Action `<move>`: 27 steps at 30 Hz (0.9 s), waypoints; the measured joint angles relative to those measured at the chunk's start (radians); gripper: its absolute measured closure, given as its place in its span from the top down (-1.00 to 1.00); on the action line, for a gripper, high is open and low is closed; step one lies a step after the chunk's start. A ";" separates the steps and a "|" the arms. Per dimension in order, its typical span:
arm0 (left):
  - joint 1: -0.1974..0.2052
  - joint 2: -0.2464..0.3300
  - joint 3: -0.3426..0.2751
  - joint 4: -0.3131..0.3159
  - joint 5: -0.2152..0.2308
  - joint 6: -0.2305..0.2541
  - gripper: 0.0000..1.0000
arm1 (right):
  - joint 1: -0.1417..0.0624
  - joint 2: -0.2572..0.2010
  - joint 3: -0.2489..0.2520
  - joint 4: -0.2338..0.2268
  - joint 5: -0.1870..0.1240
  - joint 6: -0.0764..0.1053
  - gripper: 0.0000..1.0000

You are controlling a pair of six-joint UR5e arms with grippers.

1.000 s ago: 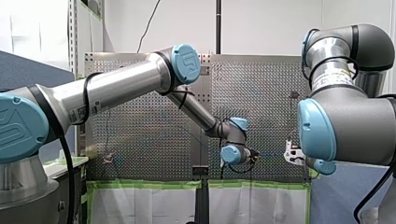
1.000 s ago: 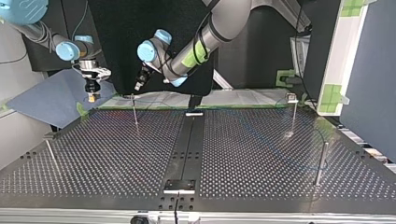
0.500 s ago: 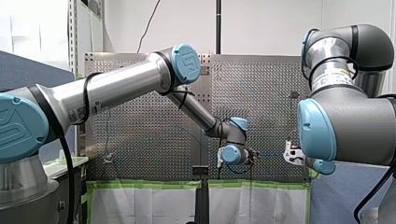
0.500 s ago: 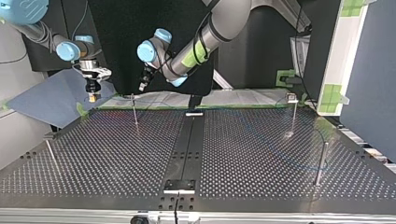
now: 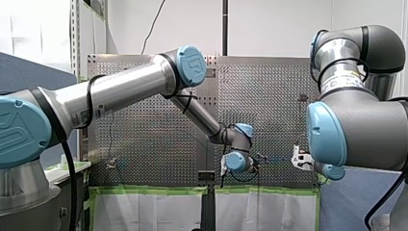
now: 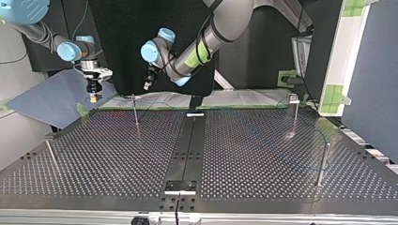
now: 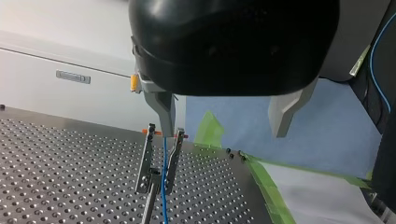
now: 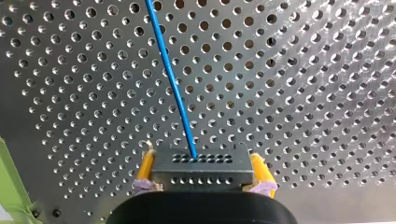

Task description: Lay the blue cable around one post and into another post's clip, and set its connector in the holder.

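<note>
Right tool [image 8: 202, 173] clenched on connector [image 8: 202, 163] (yellow pads [image 8: 146, 164] either side); blue cable [image 8: 172, 79] leads ahead over surface [image 8: 303, 93]. Left tool [image 7: 224, 122] released; clip [image 7: 159, 156] ahead of it holds the cable, near the surface's taped corner.

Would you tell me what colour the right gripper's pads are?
Yellow pads, clearest in the right wrist view.

Blue cable [image 8: 175, 84], dark grey connector [image 8: 201, 173] dotted with hole rows. Silver table [image 8: 303, 93] with a regular hole grid, green tape [image 7: 268, 186] along its edge. Yellow pads [image 8: 146, 164] on my right gripper [image 8: 202, 161].
</note>
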State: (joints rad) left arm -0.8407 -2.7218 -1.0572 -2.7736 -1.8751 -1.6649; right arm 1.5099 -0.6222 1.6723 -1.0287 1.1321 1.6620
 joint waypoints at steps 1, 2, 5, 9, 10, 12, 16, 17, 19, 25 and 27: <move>0.000 0.000 0.000 0.000 0.000 0.000 1.00 | 0.000 0.000 0.000 0.001 0.000 0.000 -1.00; 0.001 0.000 0.000 0.000 0.000 0.000 1.00 | 0.001 0.000 0.000 0.001 0.000 0.000 -1.00; 0.001 0.000 0.001 0.000 0.000 0.001 1.00 | 0.002 0.000 0.000 0.002 0.000 0.000 -1.00; 0.001 0.000 0.001 0.000 0.000 0.001 1.00 | 0.003 0.000 0.000 0.003 0.000 -0.001 -1.00; 0.001 0.000 0.001 0.000 0.000 0.001 1.00 | 0.003 0.000 0.000 0.003 0.000 -0.001 -1.00; 0.001 0.000 0.001 0.000 0.000 0.001 1.00 | 0.004 0.000 0.000 0.004 0.000 -0.002 -1.00; 0.001 0.000 0.001 0.000 0.000 0.001 1.00 | 0.005 0.000 0.000 0.004 0.000 -0.001 -1.00; 0.001 0.000 0.001 0.000 0.000 0.001 1.00 | 0.005 0.000 -0.001 0.004 0.000 -0.001 -1.00; 0.001 0.001 0.001 -0.004 0.000 0.002 1.00 | 0.005 0.000 -0.001 0.004 0.000 -0.001 -1.00; -0.010 0.026 -0.013 -0.039 0.002 0.013 1.00 | 0.005 0.000 0.000 0.004 -0.001 0.000 -1.00; -0.012 0.042 -0.028 -0.045 0.001 0.016 1.00 | 0.005 0.000 0.000 0.003 -0.001 0.000 -1.00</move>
State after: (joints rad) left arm -0.8531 -2.6802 -1.0847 -2.8185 -1.8739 -1.6485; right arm 1.5149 -0.6223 1.6722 -1.0256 1.1310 1.6616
